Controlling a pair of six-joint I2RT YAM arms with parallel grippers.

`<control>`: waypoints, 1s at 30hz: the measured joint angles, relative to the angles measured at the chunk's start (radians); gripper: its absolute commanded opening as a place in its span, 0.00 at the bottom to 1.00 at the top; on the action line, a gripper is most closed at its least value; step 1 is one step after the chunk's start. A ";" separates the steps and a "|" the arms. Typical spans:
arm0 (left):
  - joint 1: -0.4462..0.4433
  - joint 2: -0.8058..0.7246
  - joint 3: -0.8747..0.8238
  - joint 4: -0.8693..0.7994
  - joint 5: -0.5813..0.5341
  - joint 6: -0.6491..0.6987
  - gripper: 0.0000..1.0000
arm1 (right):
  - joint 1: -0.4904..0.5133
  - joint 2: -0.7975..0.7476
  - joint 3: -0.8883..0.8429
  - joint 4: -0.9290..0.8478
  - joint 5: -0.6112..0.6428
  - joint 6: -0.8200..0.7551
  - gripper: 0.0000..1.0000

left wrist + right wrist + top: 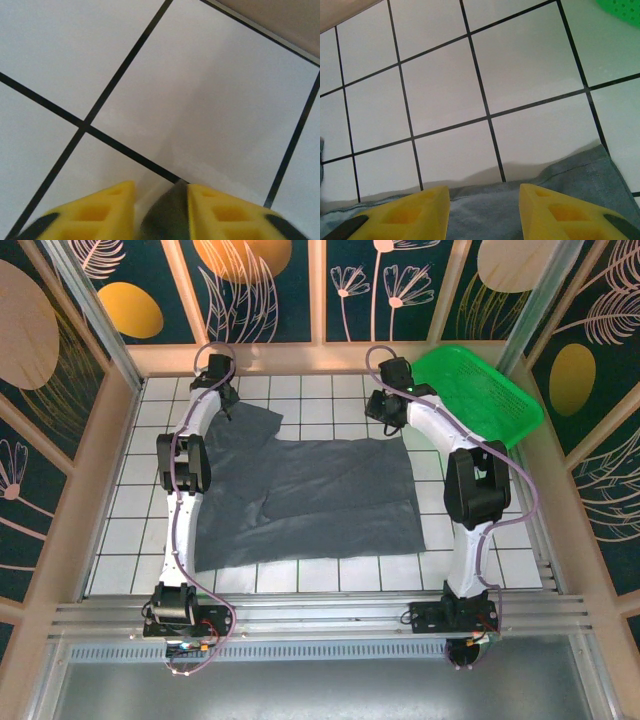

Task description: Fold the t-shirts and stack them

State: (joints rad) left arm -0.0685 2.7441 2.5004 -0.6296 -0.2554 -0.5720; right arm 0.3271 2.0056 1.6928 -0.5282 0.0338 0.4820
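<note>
With the t-shirt (310, 500) spread flat on the tiled surface (125, 530) beside the green basket (480, 400), the left gripper (161, 189) has its jaws closing on the sleeve farthest from the basket, so the right gripper (485, 189), jaws apart over the basket-side edge, should bite cloth fully before lifting.

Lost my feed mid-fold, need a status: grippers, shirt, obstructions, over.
Left gripper closing on t-shirt, far-left corner. Right gripper open over its far edge. Shirt mostly flat, unfolded. Green basket aside, nothing blocking.
</note>
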 measured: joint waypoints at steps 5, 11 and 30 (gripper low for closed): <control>-0.018 -0.008 0.000 -0.015 0.021 -0.013 0.00 | 0.000 0.000 -0.011 0.013 0.023 0.023 0.40; -0.055 -0.063 -0.070 -0.040 0.023 -0.035 0.00 | -0.007 0.003 -0.117 0.056 0.095 0.062 0.38; -0.059 -0.341 -0.345 0.027 0.069 -0.035 0.00 | -0.095 0.270 0.090 -0.018 0.230 0.075 0.38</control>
State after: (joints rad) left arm -0.1272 2.4035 2.1551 -0.6022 -0.1867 -0.6075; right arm 0.2321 2.2753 1.7828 -0.5465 0.2638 0.5568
